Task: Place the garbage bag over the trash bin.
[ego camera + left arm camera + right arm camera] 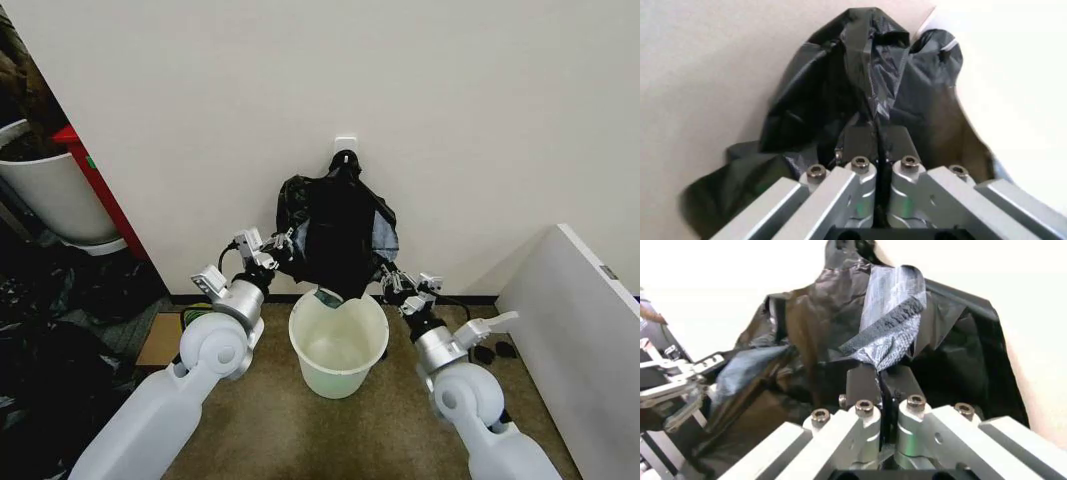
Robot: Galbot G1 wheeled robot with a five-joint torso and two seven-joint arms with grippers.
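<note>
The garbage bag [340,250] is thin, glossy black film held up against the wall, above the trash bin [338,345], a round cream-white bucket on the carpet. Its top reaches a black bundle pinched to a point [345,162] at the wall. A lower corner of the film hangs at the bin's far rim. My left gripper [280,245] is shut on the bag's left edge [867,95]. My right gripper [392,280] is shut on the right edge [887,335]. In each wrist view the closed fingers [860,140] [863,380] pinch crinkled film.
A bigger white tub with dark soil inside and a red object [90,180] stand at the far left. Below them lies a dark heap of rumpled plastic [40,340] beside a cardboard box [160,340]. A white panel [585,330] walls off the right.
</note>
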